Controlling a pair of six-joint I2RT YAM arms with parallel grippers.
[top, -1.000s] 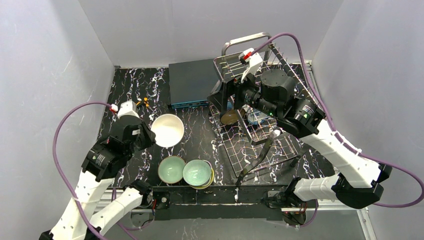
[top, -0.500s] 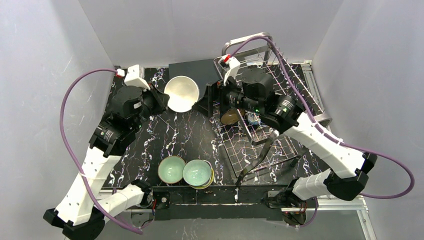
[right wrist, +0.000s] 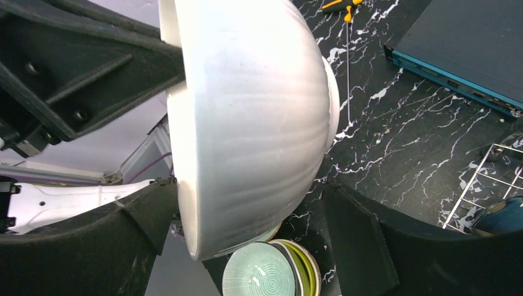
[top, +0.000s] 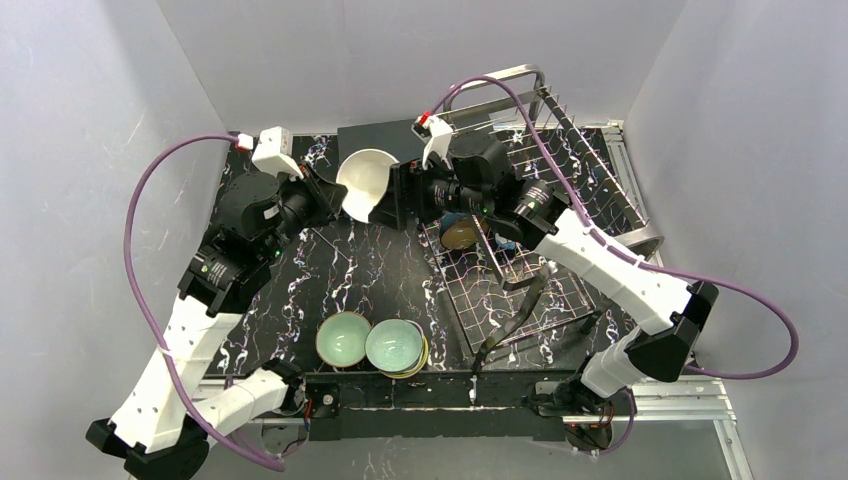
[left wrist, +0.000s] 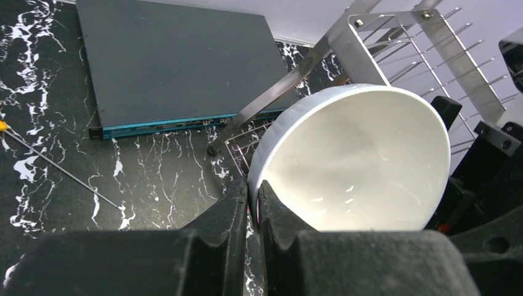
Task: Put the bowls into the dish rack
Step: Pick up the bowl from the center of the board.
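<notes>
My left gripper [top: 335,196] [left wrist: 253,188] is shut on the rim of a white bowl [top: 365,180] [left wrist: 358,160] [right wrist: 247,123], holding it tipped on its side in the air left of the dish rack [top: 575,150] [left wrist: 395,43]. My right gripper [top: 400,196] [right wrist: 250,197] is open, one finger on each side of that bowl, apart from its wall. A brown bowl [top: 461,234] stands among the rack's tines. Near the front edge sit a pale green bowl [top: 343,338] and a second one [top: 392,345] [right wrist: 265,271] stacked on lime bowls.
A flat dark-teal box [top: 375,135] [left wrist: 179,61] [right wrist: 469,43] lies at the back, left of the rack. A yellow-handled tool [right wrist: 339,5] with a thin rod [left wrist: 55,166] lies on the black marble table. A dark strip [top: 510,322] leans on the rack's front.
The left arm lifted the white bowl off the table, carried it back and right, and tipped it. The right gripper swung left from the rack and now straddles the bowl.
</notes>
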